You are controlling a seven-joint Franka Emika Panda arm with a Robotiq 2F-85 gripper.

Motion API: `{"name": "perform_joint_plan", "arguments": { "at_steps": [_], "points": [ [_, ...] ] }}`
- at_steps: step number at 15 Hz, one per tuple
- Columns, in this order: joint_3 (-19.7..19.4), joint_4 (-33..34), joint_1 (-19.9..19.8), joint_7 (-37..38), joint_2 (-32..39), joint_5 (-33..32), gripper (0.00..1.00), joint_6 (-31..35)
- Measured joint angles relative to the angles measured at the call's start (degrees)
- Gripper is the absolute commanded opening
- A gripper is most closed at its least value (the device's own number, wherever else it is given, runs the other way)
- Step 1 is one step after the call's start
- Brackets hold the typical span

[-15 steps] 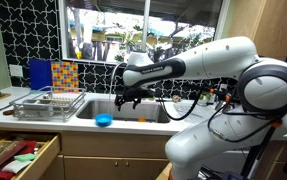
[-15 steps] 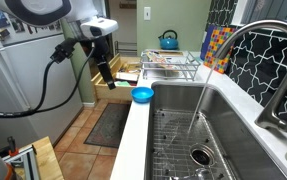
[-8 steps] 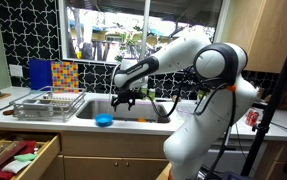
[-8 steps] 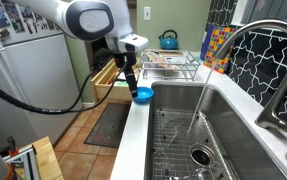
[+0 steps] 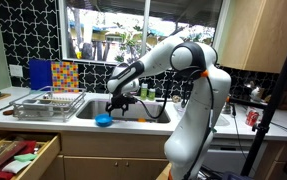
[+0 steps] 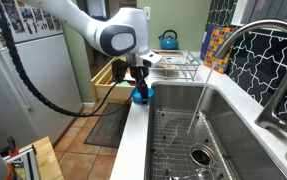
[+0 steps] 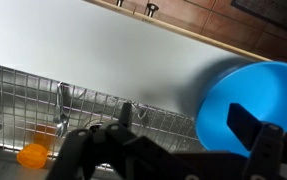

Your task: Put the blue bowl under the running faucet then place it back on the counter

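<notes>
The black two-fingered end effector (image 6: 138, 87) points straight down with its fingers spread wide, pinching nothing; in the wrist view one finger (image 7: 261, 140) crosses in front of the small, shallow, round bright-blue plastic bowl (image 7: 233, 95) while the other stands well off to the side over steel grid. The bowl (image 6: 144, 96) sits upright directly beneath the end effector (image 5: 114, 108), on the narrow front strip of the long pale off-white surface (image 6: 133, 140) that runs past the steel sink basin (image 6: 223, 125); the fingertips are down at about rim height, though whether they touch the bowl (image 5: 104, 121) cannot be told. The thin, tall metal gooseneck faucet (image 6: 245, 38) arches over the basin well away from the end effector, across the sink from it, and a fine stream of water falls from its spout in that exterior view. Beyond the end effector, farther along the surface (image 5: 133, 124), stands a wire dish rack (image 6: 173, 65); behind that leans a colourful chequered board (image 6: 218, 42), and a blue kettle (image 6: 169, 40) is farther back. Below the surface in an exterior view, a light wooden drawer (image 5: 18, 155) hangs pulled out — off to one side of the end effector. A small orange object (image 7: 31, 155) lies on the sink's grid, on the far side from the bowl.
</notes>
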Motion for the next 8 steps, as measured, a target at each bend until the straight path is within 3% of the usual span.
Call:
{"name": "perform_joint_plan", "arguments": {
  "at_steps": [8],
  "points": [
    [-2.93,3.31,3.01,-0.01,5.75,0.9,0.08,0.11]
  ]
}}
